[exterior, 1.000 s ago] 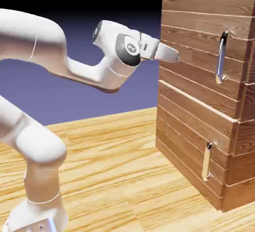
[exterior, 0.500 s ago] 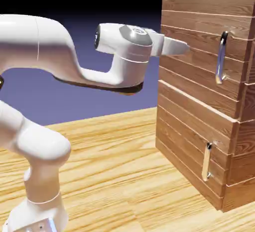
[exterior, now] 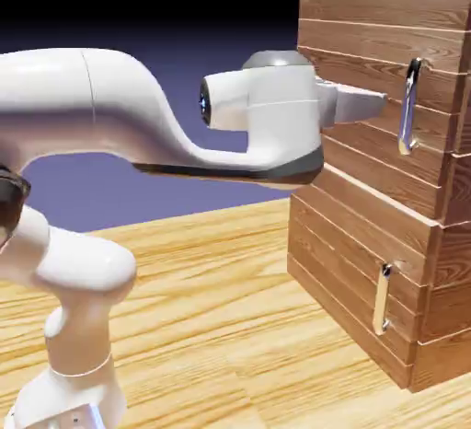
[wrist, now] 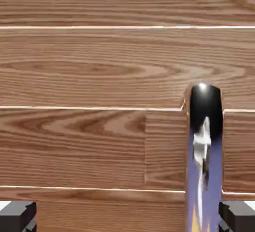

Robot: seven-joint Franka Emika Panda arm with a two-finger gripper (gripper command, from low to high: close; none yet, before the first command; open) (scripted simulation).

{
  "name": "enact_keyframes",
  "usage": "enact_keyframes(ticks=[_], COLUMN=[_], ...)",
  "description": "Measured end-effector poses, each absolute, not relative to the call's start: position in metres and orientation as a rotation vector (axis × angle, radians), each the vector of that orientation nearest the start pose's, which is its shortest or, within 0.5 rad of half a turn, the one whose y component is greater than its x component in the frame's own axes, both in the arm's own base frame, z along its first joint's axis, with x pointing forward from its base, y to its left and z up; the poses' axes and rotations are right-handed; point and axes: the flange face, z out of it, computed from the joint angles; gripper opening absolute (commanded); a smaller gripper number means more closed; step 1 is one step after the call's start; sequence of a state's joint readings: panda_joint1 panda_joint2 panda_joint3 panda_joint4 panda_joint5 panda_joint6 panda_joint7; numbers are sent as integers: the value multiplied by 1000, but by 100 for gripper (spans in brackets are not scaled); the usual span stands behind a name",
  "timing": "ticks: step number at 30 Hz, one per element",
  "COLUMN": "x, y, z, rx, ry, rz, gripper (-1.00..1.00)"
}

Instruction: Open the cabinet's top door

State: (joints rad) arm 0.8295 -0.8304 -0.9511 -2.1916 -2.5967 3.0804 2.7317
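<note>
The cabinet of reddish-brown planks stands at the exterior view's right. Its top door carries a long curved silver handle. My gripper points level at this door, just left of the handle and close to the wood. In the hand view the door's planks fill the picture. The handle runs down from its dark upper end, between my two fingertips and nearer the right fingertip. The left fingertip sits far apart from it. My gripper is open and holds nothing.
Below the top door is a shorter door with a small pale handle. The cabinet stands on a light wooden table. My white arm reaches across from the lower left.
My arm has swung right toward the cabinet. The hand has levelled out and its fingers now reach close to the handle. The opening of the fingers is unchanged.
</note>
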Motion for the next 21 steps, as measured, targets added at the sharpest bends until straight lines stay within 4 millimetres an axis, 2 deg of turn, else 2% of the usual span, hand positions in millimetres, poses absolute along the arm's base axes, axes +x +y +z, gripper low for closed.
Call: enact_keyframes(ticks=[4,6,11,12,14,21], x=[415,417,465,467,467,425], y=[-141,-145,-143,-143,-143,-129], z=[583,581,581,581,581,581], rx=[-1766,-1763,-1763,-1763,-1763,-1756], ry=[687,688,688,688,688,783], rz=[-1731,-1733,-1733,-1733,-1733,-1796], gripper=[0,0,0,-100,-100,-100])
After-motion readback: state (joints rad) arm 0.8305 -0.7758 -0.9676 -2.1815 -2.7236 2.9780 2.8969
